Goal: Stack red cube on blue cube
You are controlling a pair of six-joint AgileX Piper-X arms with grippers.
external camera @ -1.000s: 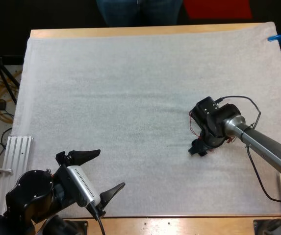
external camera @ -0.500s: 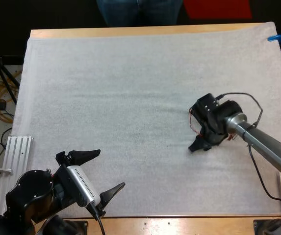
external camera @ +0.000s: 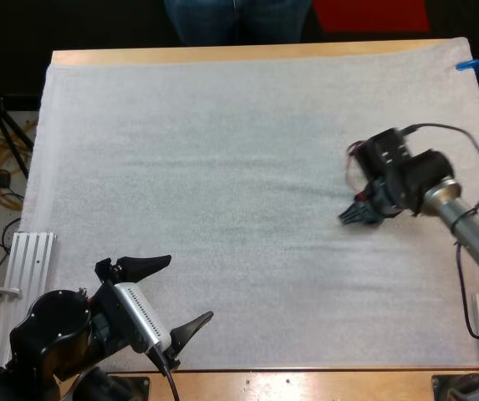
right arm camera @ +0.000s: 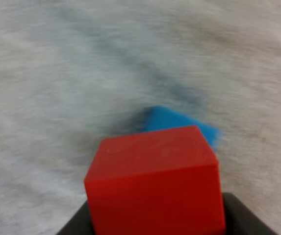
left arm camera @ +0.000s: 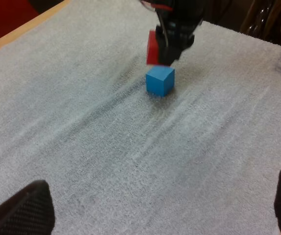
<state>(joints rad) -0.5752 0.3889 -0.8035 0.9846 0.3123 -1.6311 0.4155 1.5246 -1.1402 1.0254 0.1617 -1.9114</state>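
Observation:
My right gripper (external camera: 359,214) is shut on the red cube (right arm camera: 155,181) and holds it off the mat. The blue cube (right arm camera: 177,122) lies on the white mat (external camera: 222,167) just beyond and below the red one. From the left wrist view, the red cube (left arm camera: 153,47) hangs in the right gripper (left arm camera: 172,34), slightly above and behind the blue cube (left arm camera: 160,81), not touching it. My left gripper (external camera: 189,288) rests open near the mat's front left, far from both cubes, its fingertips (left arm camera: 27,208) spread wide.
A person's legs (external camera: 237,18) stand beyond the table's far edge. A ribbed metal rail (external camera: 30,259) lies off the mat's left side. Cables and a tripod (external camera: 1,150) sit on the floor at the left.
My right gripper has moved right and toward the far side with the red cube. The left arm has not moved.

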